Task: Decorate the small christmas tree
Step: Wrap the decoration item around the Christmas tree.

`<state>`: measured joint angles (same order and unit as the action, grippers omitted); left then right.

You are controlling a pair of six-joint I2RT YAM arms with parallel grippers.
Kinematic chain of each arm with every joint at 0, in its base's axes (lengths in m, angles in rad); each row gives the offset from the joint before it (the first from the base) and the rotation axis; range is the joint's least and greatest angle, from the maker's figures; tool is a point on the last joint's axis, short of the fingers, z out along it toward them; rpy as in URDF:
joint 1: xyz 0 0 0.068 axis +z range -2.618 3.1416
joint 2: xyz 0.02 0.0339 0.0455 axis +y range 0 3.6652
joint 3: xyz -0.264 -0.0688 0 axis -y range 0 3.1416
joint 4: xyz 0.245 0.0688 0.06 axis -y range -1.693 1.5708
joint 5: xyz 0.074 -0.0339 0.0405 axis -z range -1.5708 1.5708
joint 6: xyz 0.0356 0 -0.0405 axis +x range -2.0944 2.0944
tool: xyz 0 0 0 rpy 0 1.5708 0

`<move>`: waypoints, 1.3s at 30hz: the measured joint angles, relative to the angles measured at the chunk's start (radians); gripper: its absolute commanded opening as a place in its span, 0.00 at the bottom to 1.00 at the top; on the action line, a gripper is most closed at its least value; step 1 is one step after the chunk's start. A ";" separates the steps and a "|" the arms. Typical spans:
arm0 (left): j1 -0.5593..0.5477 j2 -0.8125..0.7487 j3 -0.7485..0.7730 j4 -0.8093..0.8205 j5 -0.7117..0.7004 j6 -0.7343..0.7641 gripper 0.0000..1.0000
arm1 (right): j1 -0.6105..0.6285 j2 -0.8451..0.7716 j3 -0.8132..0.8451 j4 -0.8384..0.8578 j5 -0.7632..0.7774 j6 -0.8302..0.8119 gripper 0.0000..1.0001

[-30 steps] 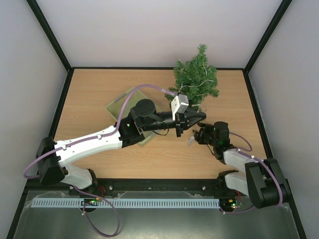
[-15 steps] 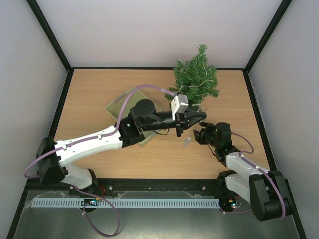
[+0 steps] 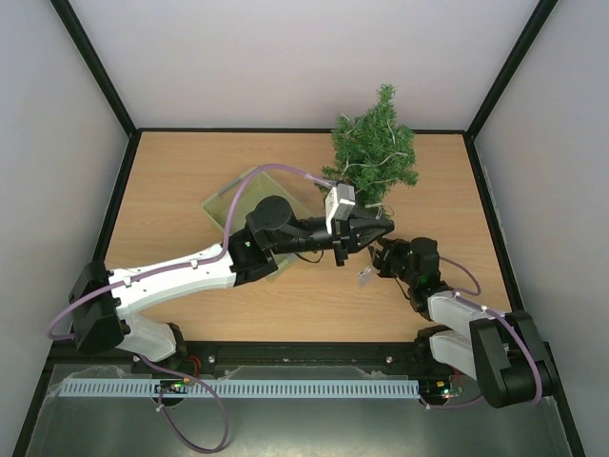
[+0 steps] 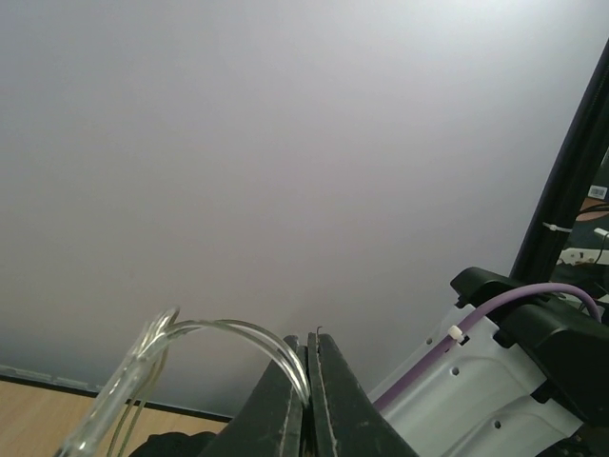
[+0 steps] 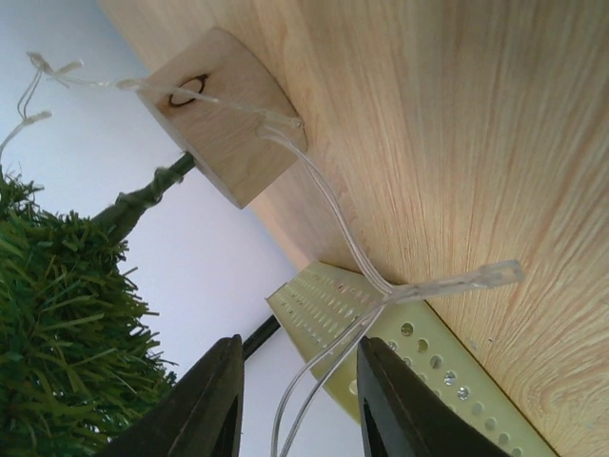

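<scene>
Roughly: wood-grain surface [image 3: 190, 181]; bushy dark-green small christmas tree [image 3: 374, 145] upright at its far edge, right of centre, on a pale wooden block [image 5: 224, 129]. Perforated pale green basket [image 3: 221, 204] mid-surface. Left tool [image 4: 309, 357] fully closed, pinching thin clear wire [image 4: 228, 328]; right tool [image 5: 297, 381] partly apart, strands running between.

**Green basket on a wooden bench**

A light wooden bench [image 3: 181, 171] fills the floor of the cell. A pale green basket [image 3: 217, 204] lies on it left of centre, partly hidden from above, its wall pierced with small round holes. Plain white walls [image 3: 285, 57] in a black frame [image 3: 93, 69] enclose three sides. A white ribbed strip [image 3: 238, 388] runs along the near edge.
</scene>
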<state>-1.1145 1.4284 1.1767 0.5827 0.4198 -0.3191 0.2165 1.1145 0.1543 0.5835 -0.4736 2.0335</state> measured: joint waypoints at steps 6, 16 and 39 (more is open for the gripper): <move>0.000 0.000 -0.015 0.012 0.000 -0.010 0.03 | 0.000 0.006 -0.014 0.034 0.008 0.011 0.17; -0.002 -0.004 -0.034 0.038 0.007 -0.029 0.02 | 0.000 0.020 -0.022 0.093 0.038 0.015 0.02; -0.002 -0.125 -0.110 -0.119 -0.095 0.069 0.03 | -0.015 -0.392 0.560 -0.601 0.735 -0.692 0.02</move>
<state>-1.1164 1.3033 1.0664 0.4641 0.3244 -0.2501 0.2012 0.7227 0.7147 -0.0174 0.2619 1.3418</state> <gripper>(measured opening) 0.029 0.018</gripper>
